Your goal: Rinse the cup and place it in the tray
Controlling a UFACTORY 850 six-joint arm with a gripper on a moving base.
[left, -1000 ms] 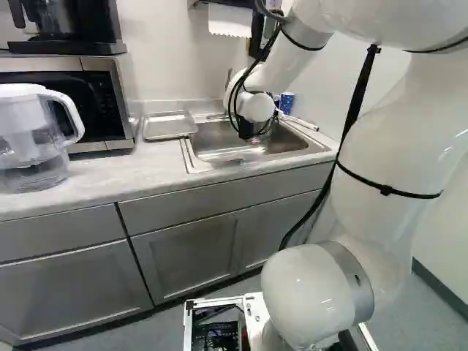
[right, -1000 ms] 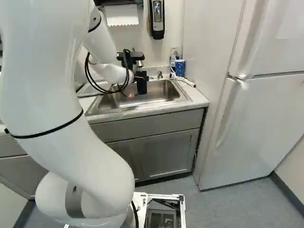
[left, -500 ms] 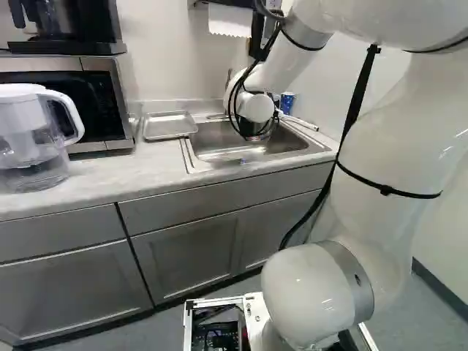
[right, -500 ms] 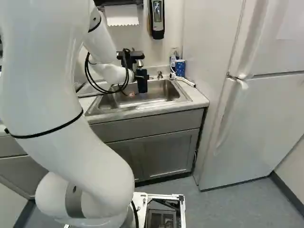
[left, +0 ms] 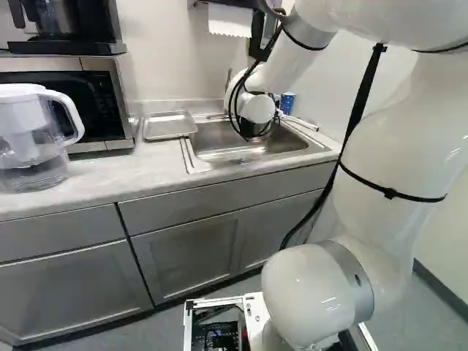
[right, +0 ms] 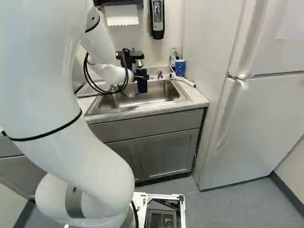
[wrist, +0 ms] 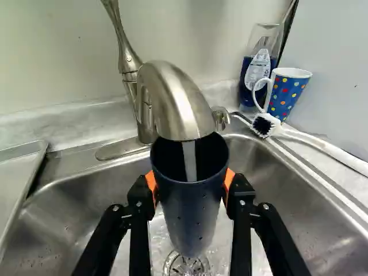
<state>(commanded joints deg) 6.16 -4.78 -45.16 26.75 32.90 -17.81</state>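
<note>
Pinching the dark cup from two sides in the gripper, one orange pad pressed to each flank. Held over the sink, at upper middle of the right base view, just left of its centre line, near upright, open mouth up. Placed close under the faucet, catching a thin stream of water inside the rim, above the drain. Seemingly in the middle of rinsing, to judge by the stream, well short of the final setting down.

Now to the relation for the coming move: from the cup to the tray, sideways. Look for the tray in the upper left part of the left base view, left of the wrist and just beside the basin, flat on the counter; in the wrist view, on the opposite side of the gripper from the spotted mug and the brush. Best to leave the spout first, down or outward, then rise past the basin's edge and travel across. Only one arm for the job, reaching in from the right of the left base view, hence across the basin to the tray.

Probably wise to tip out the water before crossing (likely heavier than when empty, and apt to slosh). Risks: knocking the rim on the spout, slipping on wet pads, or catching the tray's raised edge.
</note>
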